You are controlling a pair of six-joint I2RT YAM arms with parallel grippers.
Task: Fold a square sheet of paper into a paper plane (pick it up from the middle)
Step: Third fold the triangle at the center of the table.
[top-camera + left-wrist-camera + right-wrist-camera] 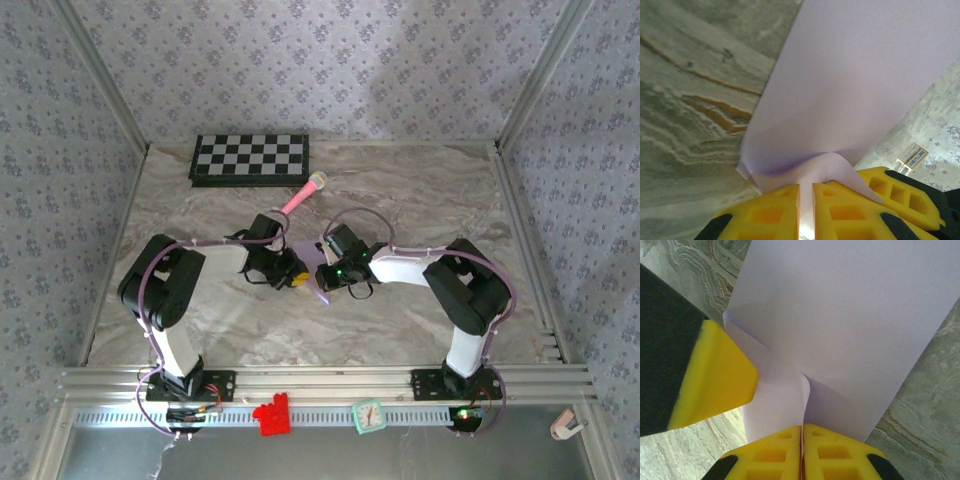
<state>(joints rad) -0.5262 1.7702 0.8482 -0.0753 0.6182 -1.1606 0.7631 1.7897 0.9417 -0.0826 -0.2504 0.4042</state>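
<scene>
From the overhead camera, the two arms meet over the middle of the grey marble-patterned table (420, 200). The left gripper (293, 275), a black pincer with yellow plastic fingers, is almost touching its twin, the right gripper (326, 278). A sliver of the thin, pale-lavender square sheet of paper (322, 296) pokes out beneath them, well apart from the black-and-white checkered board (250, 160) and the pink toy microphone (303, 195) farther back. In the left wrist view the left gripper (806, 192) is not yet clamped on the sheet (850, 85): its fingers are slightly apart with a small turned-over flap between them, and the rest of the paper fans up and away from the tips, with bare table to the left. In the right wrist view the right gripper (801, 432) is closed on the paper's near edge, where two layers overlap at a short crease, and the broad sheet (840, 310) spreads away from it. A yellow finger (715, 375) of the other pincer sits beside or against the paper on the left; I cannot tell which. This looks like an early fold being set. To do it well, I judge both pincers should grip firmly and move as one, with the sheet taut but not stretched, so the edges line up before the crease is pressed; uneven tension could skew or tear so thin a sheet.
</scene>
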